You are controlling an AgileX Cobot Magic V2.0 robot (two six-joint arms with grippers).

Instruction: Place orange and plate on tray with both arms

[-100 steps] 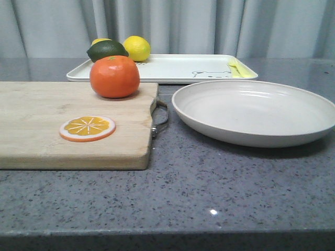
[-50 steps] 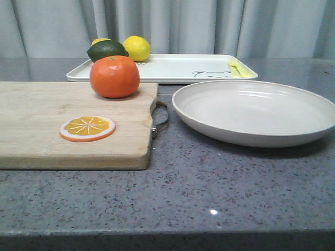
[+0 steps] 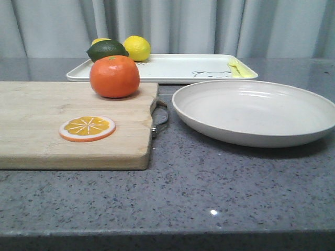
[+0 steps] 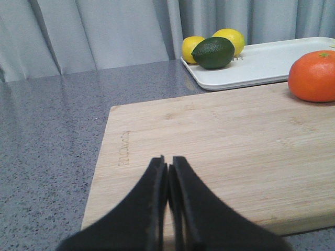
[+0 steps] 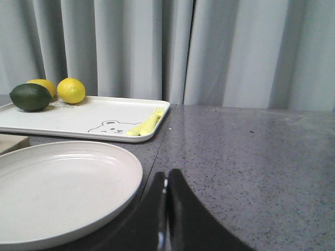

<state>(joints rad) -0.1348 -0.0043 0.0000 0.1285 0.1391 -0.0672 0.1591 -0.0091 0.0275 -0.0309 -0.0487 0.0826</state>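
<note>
The orange (image 3: 114,76) sits on the far right part of the wooden cutting board (image 3: 36,125); it also shows in the left wrist view (image 4: 314,76). The off-white plate (image 3: 255,111) rests on the grey counter to the right of the board, empty, and also shows in the right wrist view (image 5: 57,188). The white tray (image 3: 172,68) with the bear drawing lies behind both. My left gripper (image 4: 167,162) is shut and empty, low over the board's near part. My right gripper (image 5: 166,175) is shut and empty, just beside the plate's rim. Neither arm shows in the front view.
An orange slice disc (image 3: 87,128) lies on the board. On the tray stand a dark green lime (image 3: 107,50), two lemons (image 3: 136,48) at its left end and a yellow fork (image 3: 234,68) at its right end. A grey curtain hangs behind the counter.
</note>
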